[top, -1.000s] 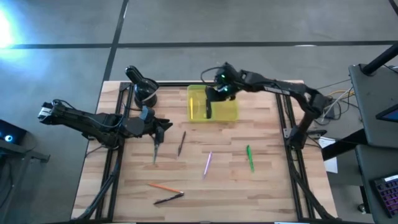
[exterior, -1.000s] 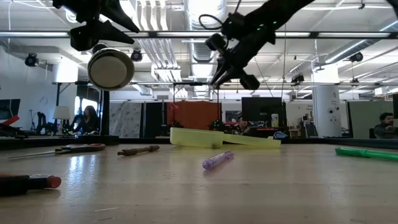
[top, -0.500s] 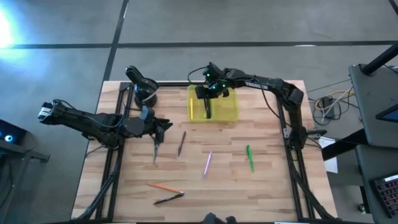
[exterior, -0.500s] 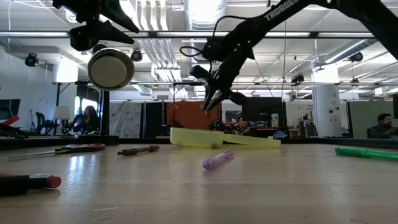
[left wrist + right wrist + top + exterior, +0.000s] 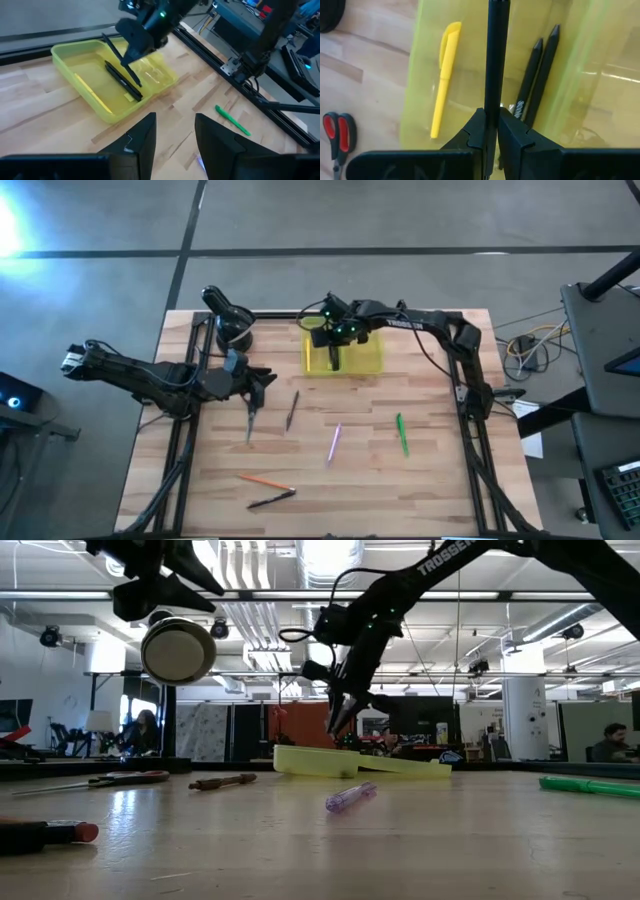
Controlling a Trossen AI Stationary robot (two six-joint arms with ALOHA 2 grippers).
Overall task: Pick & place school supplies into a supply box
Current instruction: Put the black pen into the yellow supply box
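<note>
High view: right end effector hung over the yellow supply box near the far edge of the worktop, pinching a black pen that ran roughly far-to-near across the box's long axis. Box lay straight below it, so the drop looked to need mainly a release, not a traverse. Left end effector waited over the left side of the worktop, well apart from the box. Loose supplies lay on the near half: scissors, brown pencil, pink pen, green pen, orange pencil, another black pen.

Low view: right end effector pointed down, just above the box, apart from it. Pen itself hard to make out here. Pink pen lay nearer the camera, green pen off toward the right edge.

Left wrist view: left arm's own fingers stood spread with nothing between them. Farther off, the right end effector held the black pen tilted over the box, its lower end close to the black pencils already inside.

Right wrist view: fingers pressed on the black pen, shaft across the box's length. Under it in the box lay a yellow pen on one side and two black pencils on the other, all parallel to the held pen. Red-handled scissors lay on the worktop outside the box.
</note>
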